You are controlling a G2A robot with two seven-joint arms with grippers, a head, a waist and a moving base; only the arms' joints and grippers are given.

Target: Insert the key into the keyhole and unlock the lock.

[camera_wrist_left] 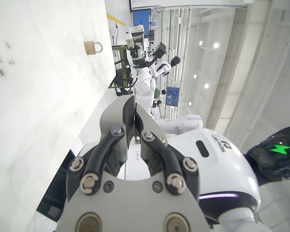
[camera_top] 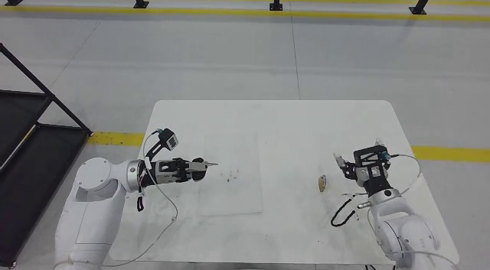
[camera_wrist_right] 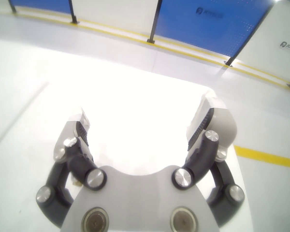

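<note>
we see the left gripper (camera_wrist_left: 133, 109) closed on the key (camera_top: 209, 164), its two ribbed pads pressed together on the key's head. the gripper sits over the left part of the white table (camera_top: 306, 125). the key's long axis runs across the table from left to right, roughly level, with the bare blade sticking out past the fingertips and its tip aimed toward the robot's right, in the direction of the lock (camera_wrist_left: 91, 47).

the lock is a small brass padlock with a silver shackle, resting on the right part of the table, well apart from the key. from the left wrist view its broad face is turned toward the left gripper. it seems to stand on its base with the shackle up, away from the tabletop, though we cannot be sure at this grazing angle. from above it reads as a narrow shape whose longer side runs from the near edge toward the far edge. we cannot make out the keyhole.

the right gripper (camera_wrist_right: 147, 118) has its fingers spread wide and grips nothing. it is near the lock on its right side, not touching it, with the fingers pointing toward the far edge of the table.

a few dark specks (camera_top: 233, 177) mark the tabletop between the key's tip and the lock, closer to the key.
</note>
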